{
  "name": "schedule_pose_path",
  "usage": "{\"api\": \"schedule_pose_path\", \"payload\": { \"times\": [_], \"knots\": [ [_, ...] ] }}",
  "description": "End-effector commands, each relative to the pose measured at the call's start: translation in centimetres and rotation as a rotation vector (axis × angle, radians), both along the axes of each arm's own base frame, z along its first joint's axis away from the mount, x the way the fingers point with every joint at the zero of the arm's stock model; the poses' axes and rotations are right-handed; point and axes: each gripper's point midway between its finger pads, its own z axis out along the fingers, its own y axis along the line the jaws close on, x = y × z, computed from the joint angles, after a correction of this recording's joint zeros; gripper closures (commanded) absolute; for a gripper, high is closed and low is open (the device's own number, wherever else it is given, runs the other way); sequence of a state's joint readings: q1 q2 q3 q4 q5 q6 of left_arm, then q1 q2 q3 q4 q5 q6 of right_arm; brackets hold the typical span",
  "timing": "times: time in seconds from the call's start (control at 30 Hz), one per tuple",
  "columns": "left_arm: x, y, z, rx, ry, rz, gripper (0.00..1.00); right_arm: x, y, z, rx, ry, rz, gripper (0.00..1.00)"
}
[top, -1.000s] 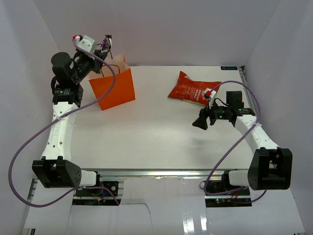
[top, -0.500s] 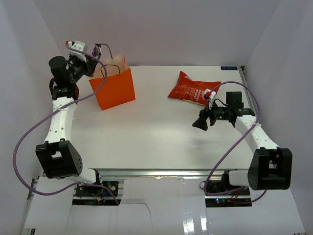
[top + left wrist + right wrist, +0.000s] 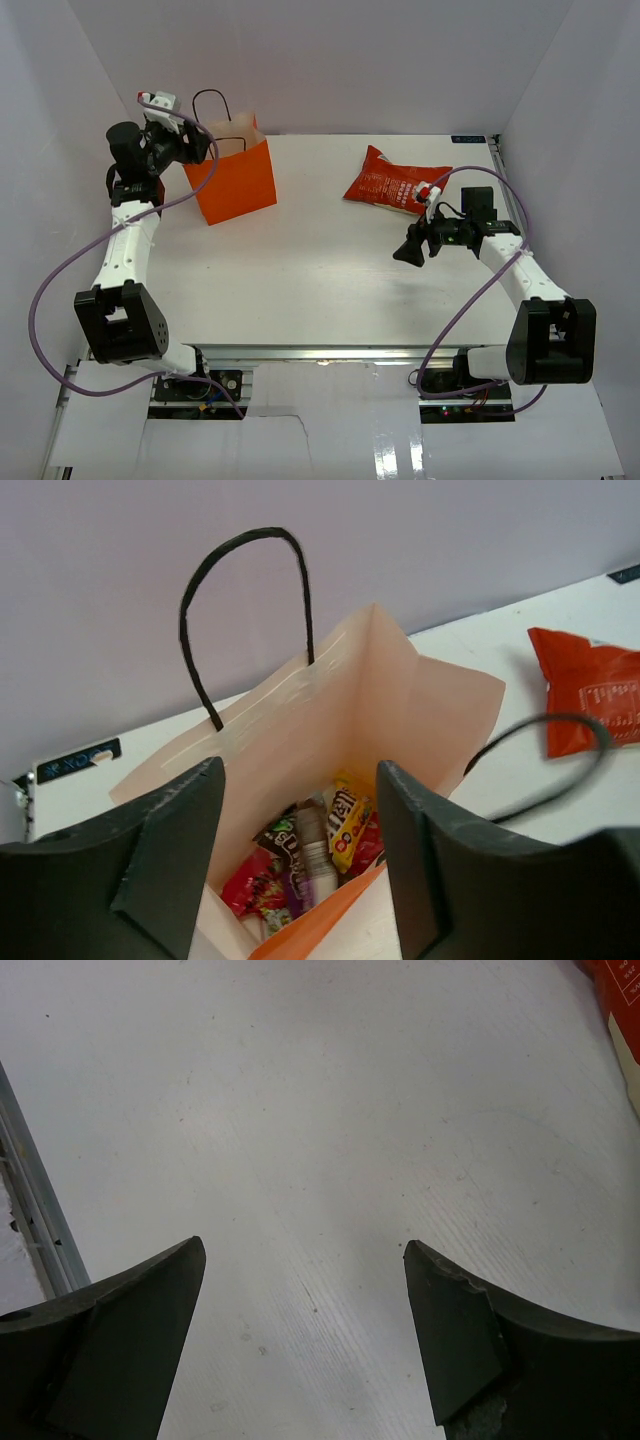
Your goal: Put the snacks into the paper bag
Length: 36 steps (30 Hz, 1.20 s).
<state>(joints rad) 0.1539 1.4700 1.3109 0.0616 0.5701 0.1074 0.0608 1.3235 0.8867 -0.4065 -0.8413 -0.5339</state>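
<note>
The orange paper bag [image 3: 240, 182] stands upright at the back left of the table, and its pale inside [image 3: 400, 700] faces the left wrist camera. Several small candy packets lie at its bottom: a yellow one [image 3: 346, 825], a pink one [image 3: 250, 888], a dark purple one [image 3: 283, 850] and a silver one [image 3: 315, 858]. My left gripper [image 3: 200, 150] [image 3: 300, 775] hangs open just above the bag's mouth with nothing between its fingers. The red chip bag [image 3: 392, 182] [image 3: 588, 685] [image 3: 622, 995] lies flat at the back right. My right gripper [image 3: 408, 252] [image 3: 303, 1250] is open and empty over bare table, just in front of the chip bag.
One black cord handle [image 3: 240, 590] stands up at the bag's far side and the other [image 3: 545, 755] sticks up at its front side. White walls close in the table on the left, back and right. A metal rail [image 3: 35, 1210] runs along the table's edge.
My left gripper came down from high above the bag to its mouth and opened. The small dark packet it held is no longer between its fingers. The right arm has hardly moved.
</note>
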Motion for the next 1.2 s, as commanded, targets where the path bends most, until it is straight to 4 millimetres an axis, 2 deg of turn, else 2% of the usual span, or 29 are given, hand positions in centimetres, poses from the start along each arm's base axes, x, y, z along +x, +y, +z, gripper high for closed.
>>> {"api": "schedule_pose_path", "payload": {
  "times": [0.0,0.07,0.13,0.17,0.2,0.23,0.3,0.33,0.37,0.4,0.43,0.47,0.5,0.53,0.57,0.6,0.63,0.7,0.73,0.8,0.83,0.87,0.93,0.97,1.03,1.07,1.17],
  "knots": [
    [0.4,0.8,2.3,-0.055,-0.031,0.057,0.26,0.7,0.4,1.7,0.032,-0.029,0.015,0.14],
    [0.3,1.0,3.0,-0.068,-0.037,0.075,0.23,0.8,0.6,2.4,0.052,-0.018,0.009,0.14],
    [-0.2,1.3,5.0,-0.095,-0.072,0.11,0.19,1.1,0.7,2.5,0.065,0.021,-0.018,0.14],
    [-0.5,1.4,5.8,-0.109,-0.085,0.12,0.18,1.7,0.7,3.2,0.068,0.02,-0.037,0.15],
    [-0.9,1.5,7.0,-0.13,-0.103,0.131,0.17,2.3,0.5,3.0,0.065,0.046,-0.065,0.16],
    [-2.0,1.3,8.6,-0.142,-0.135,0.132,0.16,3.3,-0.2,2.7,0.048,0.104,-0.165,0.16],
    [-3.3,0.9,10.4,-0.185,-0.164,0.128,0.13,6.1,-1.3,2.8,0.017,0.15,-0.313,0.16],
    [-4.9,0.5,11.6,-0.241,-0.172,0.122,0.07,7.7,-2.8,2.2,-0.037,0.168,-0.439,0.14],
    [-5.8,0.3,11.9,-0.278,-0.166,0.119,0.02,9.4,-3.4,2.4,-0.025,0.221,-0.549,0.14],
    [-6.7,0.1,12.0,-0.319,-0.157,0.12,0.02,10.3,-4.0,2.6,-0.025,0.243,-0.624,0.12],
    [-7.4,-0.2,10.6,-0.398,-0.094,0.13,0.02,11.4,-5.2,2.4,-0.054,0.244,-0.717,0.11],
    [-9.5,-0.7,11.5,-0.425,-0.114,0.117,0.02,12.2,-5.6,2.2,-0.043,0.272,-0.781,0.11],
    [-10.5,-1.0,11.1,-0.454,-0.102,0.111,0.02,13.2,-5.9,3.3,-0.031,0.248,-0.813,0.08],
    [-11.0,-1.1,8.5,-0.49,-0.042,0.127,0.02,13.9,-6.6,3.5,-0.041,0.24,-0.872,0.07],
    [-13.1,-1.7,9.1,-0.561,-0.045,0.117,0.02,14.5,-7.0,3.4,-0.042,0.252,-0.903,0.05],
    [-14.0,-1.9,8.1,-0.593,-0.013,0.119,0.02,15.2,-7.1,4.4,-0.025,0.239,-0.925,0.03],
    [-14.5,-2.2,5.5,-0.622,0.059,0.134,0.02,15.5,-7.5,4.5,-0.024,0.236,-0.942,0.02],
    [-16.8,-3.0,4.3,-0.686,0.113,0.122,0.02,16.0,-8.1,4.6,-0.016,0.233,-0.968,0.02],
    [-17.4,-3.5,2.2,-0.727,0.178,0.119,0.02,16.3,-9.2,4.5,-0.025,0.226,-1.01,0.02],
    [-18.9,-4.3,0.6,-0.758,0.233,0.101,0.02,16.7,-10.1,4.2,-0.018,0.238,-1.042,0.02],
    [-19.3,-4.7,-0.2,-0.773,0.261,0.089,0.02,16.9,-11.0,3.9,0.013,0.269,-1.065,0.03],
    [-19.9,-5.6,-2.3,-0.784,0.327,0.055,0.02,17.4,-12.0,3.1,0.037,0.292,-1.073,0.03],
    [-21.1,-6.7,-3.4,-0.772,0.347,-0.022,0.02,17.7,-11.5,2.2,0.105,0.346,-1.008,0.04],
    [-21.7,-7.5,-5.6,-0.79,0.417,-0.056,0.02,18.4,-12.0,1.1,0.129,0.365,-1.002,0.05],
    [-22.4,-8.4,-6.7,-0.806,0.447,-0.108,0.02,18.6,-11.5,0.1,0.17,0.402,-0.956,0.08],
    [-23.0,-9.0,-8.0,-0.831,0.495,-0.145,0.03,19.1,-11.3,-0.6,0.192,0.408,-0.926,0.1],
    [-23.6,-9.6,-9.5,-0.864,0.545,-0.167,0.03,19.4,-10.6,-1.8,0.211,0.404,-0.866,0.1]
  ]
}}
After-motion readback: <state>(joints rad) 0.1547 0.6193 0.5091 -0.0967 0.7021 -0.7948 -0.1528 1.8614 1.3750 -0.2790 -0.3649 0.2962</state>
